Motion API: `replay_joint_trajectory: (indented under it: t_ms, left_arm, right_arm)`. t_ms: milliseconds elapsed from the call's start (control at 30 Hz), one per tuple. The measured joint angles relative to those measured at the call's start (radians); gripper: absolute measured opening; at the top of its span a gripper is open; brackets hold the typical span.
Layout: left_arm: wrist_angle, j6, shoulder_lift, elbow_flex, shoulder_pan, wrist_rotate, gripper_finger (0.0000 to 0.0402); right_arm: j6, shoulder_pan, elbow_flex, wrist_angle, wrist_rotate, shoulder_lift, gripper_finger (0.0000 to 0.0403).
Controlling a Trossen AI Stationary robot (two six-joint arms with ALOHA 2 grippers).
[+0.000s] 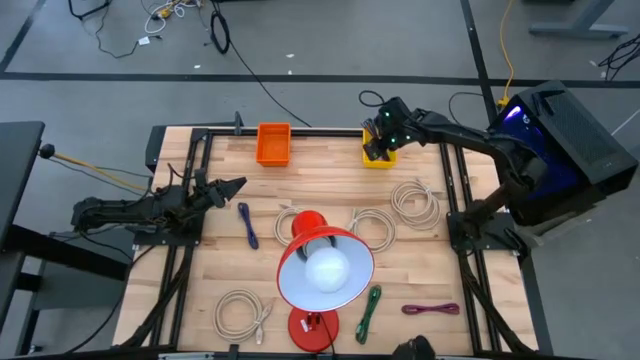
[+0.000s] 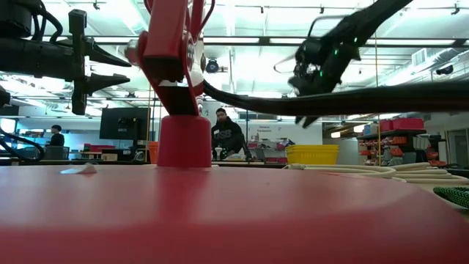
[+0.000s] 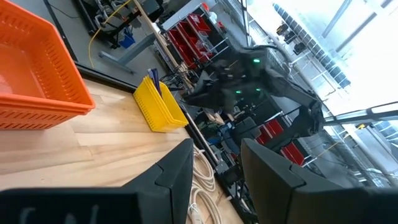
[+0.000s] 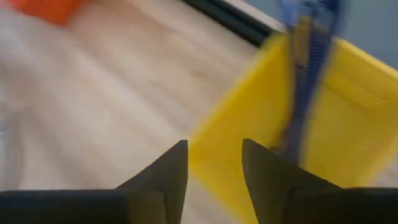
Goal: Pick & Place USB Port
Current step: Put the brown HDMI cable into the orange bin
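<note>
Two arms over the worktop (image 1: 420, 270). Left gripper (image 1: 232, 186) hovers at the left edge near a blue cable (image 1: 247, 224), jaws apart, empty. Orange bin (image 1: 273, 144) sits at the far edge; red lamp (image 1: 322, 268) mid-table among coiled white cables (image 1: 415, 200). Right gripper (image 1: 378, 146) sits above the yellow bin (image 1: 379, 158), jaws apart; a blue USB cable (image 4: 306, 81) stands inside that bin, apparently let go. Judged step: placement done; next calls for lifting clear and choosing another cable. A sign on the far wall reads "General Equipment".
</note>
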Motion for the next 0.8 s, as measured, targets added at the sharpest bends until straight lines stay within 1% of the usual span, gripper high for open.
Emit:
replay_joint_trajectory:
  t_ms: [100,233,300,367,433,467,633,733,800]
  left_arm:
    - [-0.001,0.0,0.0,0.0,0.0,0.0,0.0142]
    - [-0.004,0.0,0.0,0.0,0.0,0.001,0.0142]
    - [-0.008,0.0,0.0,0.0,0.0,0.001,0.0142]
    - [-0.009,0.0,0.0,0.0,0.0,0.0,0.0142]
    - [-0.021,0.0,0.0,0.0,0.0,0.001,0.0142]
    - [-0.021,0.0,0.0,0.0,0.0,0.001,0.0142]
    - [-0.023,0.0,0.0,0.0,0.0,0.008,0.0142]
    - [-0.025,-0.003,0.0,0.0,0.0,0.031,0.0142]
    - [-0.025,-0.007,0.0,0.0,0.0,0.039,0.0142]
  right_arm:
    - [-0.011,0.079,0.001,-0.038,-0.011,-0.049,0.0161]
    - [-0.057,0.219,0.001,-0.154,-0.007,-0.07,0.0162]
    - [-0.068,0.288,0.001,-0.209,0.051,-0.07,0.0162]
    - [-0.079,0.332,-0.006,-0.247,0.127,-0.07,0.0162]
    - [-0.067,0.357,-0.03,-0.259,0.161,-0.07,0.0162]
    - [-0.05,0.362,-0.043,-0.269,0.159,-0.07,0.0162]
    - [-0.007,0.383,-0.156,-0.324,0.08,-0.07,0.0162]
    - [-0.01,0.399,-0.228,-0.369,0.052,-0.07,0.0162]
    - [-0.006,0.406,-0.27,-0.383,0.053,-0.07,0.0162]
